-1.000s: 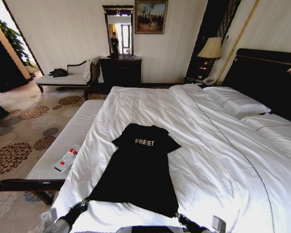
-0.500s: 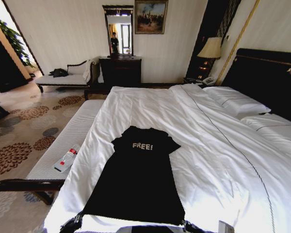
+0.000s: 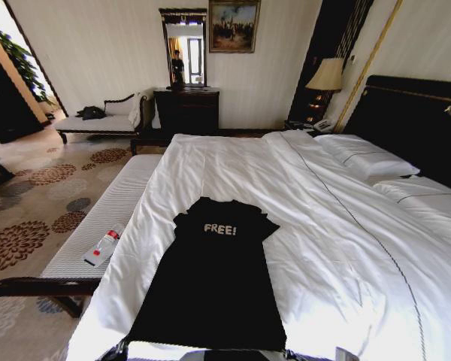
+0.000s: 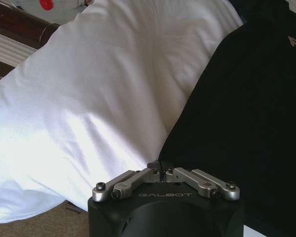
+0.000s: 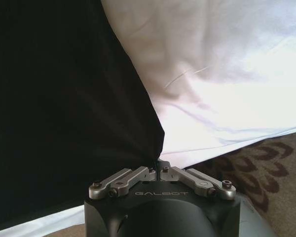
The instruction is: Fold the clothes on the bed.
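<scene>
Clothes (image 3: 214, 282) lie flat on the bed (image 3: 338, 248), each hem corner pinched in a closed end effector, left end effector (image 4: 161, 170) and right end effector (image 5: 158, 169) at the foot edge

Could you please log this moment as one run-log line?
left gripper: shut on T-shirt hem corner | right gripper: shut on opposite corner | shirt flat on bed

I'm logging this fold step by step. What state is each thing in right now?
T-shirt: spread flat, unfolded, lettering up, hem at the near bed edge.
Left gripper: shut on the T-shirt's hem corner.
Right gripper: shut on the other hem corner.
Bed: made, white cover lightly creased.
Lamp: off.
Bottle: lying on its side on the bench.
</scene>
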### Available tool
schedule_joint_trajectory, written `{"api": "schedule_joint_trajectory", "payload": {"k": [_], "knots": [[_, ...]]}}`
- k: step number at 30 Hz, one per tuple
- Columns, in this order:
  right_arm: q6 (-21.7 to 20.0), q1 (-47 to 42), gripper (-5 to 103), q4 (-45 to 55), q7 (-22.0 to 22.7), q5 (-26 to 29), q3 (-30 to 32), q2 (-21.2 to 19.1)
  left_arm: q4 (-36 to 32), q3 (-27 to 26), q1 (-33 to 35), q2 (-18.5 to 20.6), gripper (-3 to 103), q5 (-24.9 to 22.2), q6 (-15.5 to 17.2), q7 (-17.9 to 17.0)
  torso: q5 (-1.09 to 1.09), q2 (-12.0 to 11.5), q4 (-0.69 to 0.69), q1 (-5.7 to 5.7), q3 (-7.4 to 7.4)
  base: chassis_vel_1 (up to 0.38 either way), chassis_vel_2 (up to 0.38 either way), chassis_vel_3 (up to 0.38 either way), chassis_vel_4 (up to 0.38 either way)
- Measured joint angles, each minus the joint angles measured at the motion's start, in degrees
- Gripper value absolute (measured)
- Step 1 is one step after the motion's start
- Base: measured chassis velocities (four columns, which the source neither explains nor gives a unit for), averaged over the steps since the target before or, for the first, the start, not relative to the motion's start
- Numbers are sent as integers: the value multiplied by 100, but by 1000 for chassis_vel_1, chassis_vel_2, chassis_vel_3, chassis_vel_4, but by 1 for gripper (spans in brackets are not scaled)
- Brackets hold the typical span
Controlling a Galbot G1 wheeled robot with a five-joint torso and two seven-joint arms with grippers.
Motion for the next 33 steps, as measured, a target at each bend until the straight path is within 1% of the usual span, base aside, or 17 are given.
{"api": "schedule_joint_trajectory", "payload": {"k": [12,13,14,15,17,18,19,20,21,25,26,27,28,29,31,32,33], "knots": [[80,-28,0,2,57,-88,-15,23,-14,150,122,-22,0,89,-93,-6,1,0,0,0,0,0,0,0,0],[112,-52,-3,2,67,-100,-16,22,6,169,110,-19,-2,89,-93,-26,0,0,0,0,0,0,0,0,0],[123,-73,2,7,74,-104,-14,21,14,182,99,-15,2,85,-83,-60,0,0,0,0,0,0,0,0,0],[133,-95,2,15,89,-116,-3,21,20,187,91,-15,2,70,-57,-113,0,0,0,0,0,0,0,0,0],[178,-114,13,38,111,-152,8,24,18,190,77,-12,14,42,-42,-146,0,0,0,0,0,0,0,0,0],[178,-114,13,38,111,-152,8,24,18,190,77,-12,14,42,-42,-146,0,0,0,0,0,0,0,0,0],[221,-119,18,36,136,-202,20,25,11,187,76,-10,14,40,-37,-156,-1,0,1,0,0,0,0,0,0],[270,-124,24,23,148,-234,35,16,-9,180,75,-9,24,48,-37,-157,0,0,0,0,0,0,0,0,0],[309,-128,24,13,150,-238,56,5,-28,172,74,-10,24,60,-38,-157,0,0,0,0,0,0,0,0,0],[445,-34,40,8,150,-172,155,-41,-70,134,48,-26,40,99,-38,-155,0,0,-1,0,0,0,0,0,0],[468,72,40,30,148,-65,241,-76,-81,110,31,-36,45,122,-39,-153,0,0,0,0,0,0,0,0,0],[480,194,46,60,147,70,346,-122,-96,85,16,-46,45,140,-41,-151,0,0,0,0,0,0,0,0,0],[488,354,46,92,146,247,467,-195,-119,54,1,-55,51,152,-42,-146,0,0,-1,0,0,0,0,0,0],[488,354,46,92,146,247,467,-195,-119,54,1,-55,51,152,-42,-146,0,0,-1,0,0,0,0,0,0],[641,786,63,122,135,711,746,-452,-191,-35,-49,-87,63,172,-44,-139,0,0,-1,0,0,0,0,0,0],[810,1025,68,95,134,935,847,-620,-230,-83,-88,-101,63,183,-46,-133,0,0,0,0,0,0,0,0,0],[961,1265,68,38,121,1177,949,-833,-267,-132,-132,-110,68,187,-46,-126,3,0,0,0,0,0,0,0,0]]}}
